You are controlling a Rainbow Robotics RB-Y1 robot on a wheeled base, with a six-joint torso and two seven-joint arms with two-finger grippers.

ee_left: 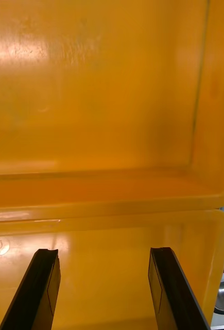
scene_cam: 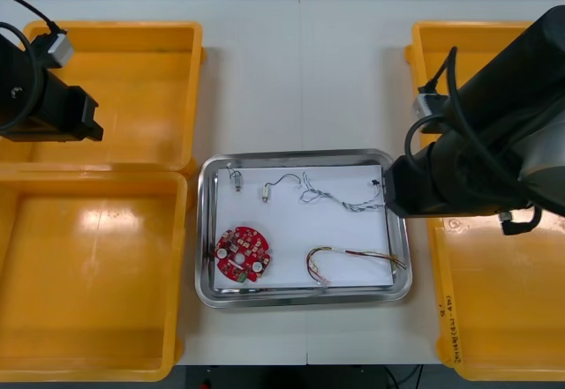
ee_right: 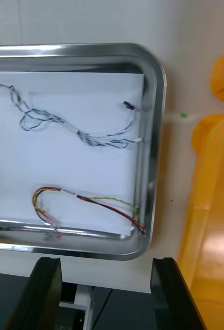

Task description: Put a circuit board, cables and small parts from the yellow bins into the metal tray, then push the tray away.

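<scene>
Gaping: right jaws by tray (ee_right: pixel 159 129), left jaws over yellow bins (ee_left: pixel 112 103).

Bright overhead light, 1 big glare patch on the lower-left yellow bin (scene_cam: pixel 88 257), metal tray (scene_cam: pixel 300 154) rim gleaming, soft shadows.

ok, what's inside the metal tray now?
On the tray's white lining: a red circuit board, blue-white cable, red-yellow cable, two small metal parts. The right arm hides part of its right rim.
</scene>
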